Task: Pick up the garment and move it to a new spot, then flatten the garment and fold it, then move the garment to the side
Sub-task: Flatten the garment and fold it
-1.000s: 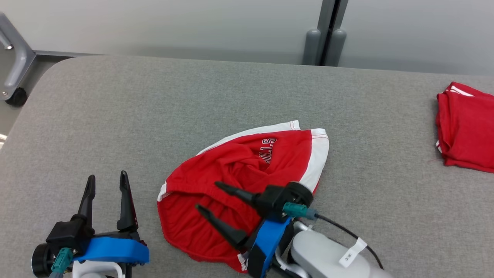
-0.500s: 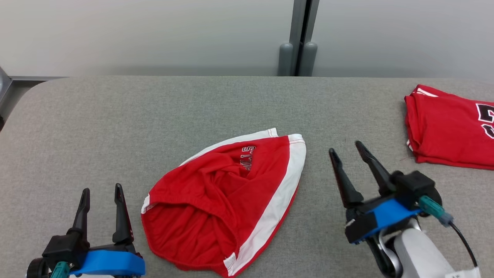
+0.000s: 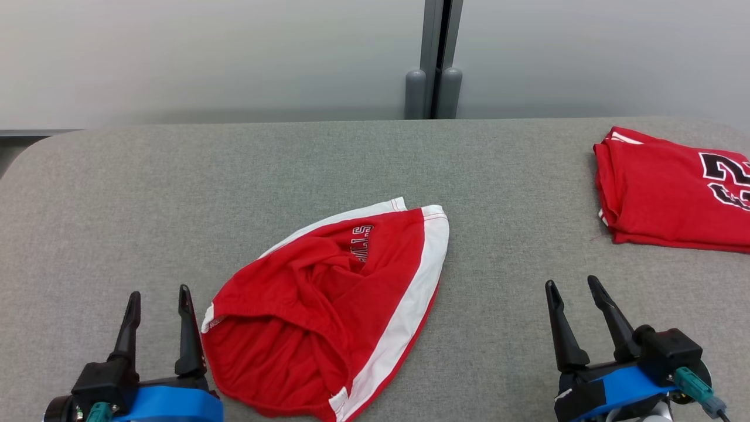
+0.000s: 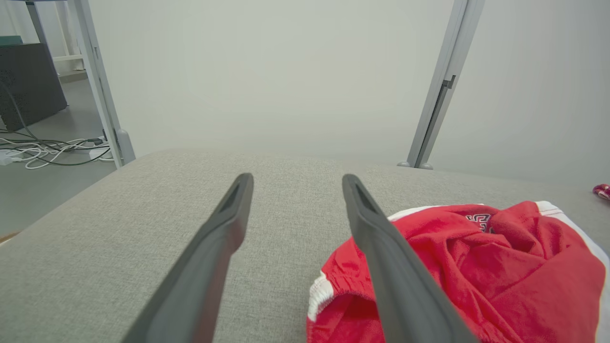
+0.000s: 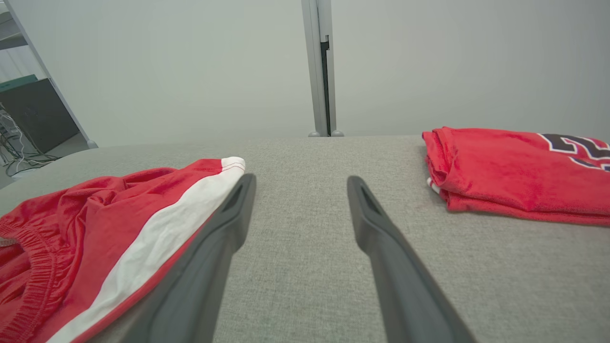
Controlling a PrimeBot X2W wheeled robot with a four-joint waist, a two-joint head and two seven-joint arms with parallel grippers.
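The garment [image 3: 328,310] is a pair of red shorts with a white side stripe, lying crumpled in a rough triangle on the grey table [image 3: 293,164]. It appears again in the left wrist view [image 4: 476,267] and the right wrist view [image 5: 95,238]. My left gripper [image 3: 159,293] stands open at the lower left, just left of the waistband, with nothing between its fingers. My right gripper [image 3: 571,284] stands open at the lower right, well clear of the shorts, also holding nothing.
A folded red jersey [image 3: 674,193] with black numbers lies at the table's right edge, also in the right wrist view [image 5: 514,166]. A grey post [image 3: 432,58] rises behind the table against a pale wall. Cables [image 4: 43,152] lie on the floor at far left.
My right gripper has left the shorts, swung to the right and drawn back to the lower right, open. The head camera has turned, shifting the whole scene left. The left gripper has stayed put.
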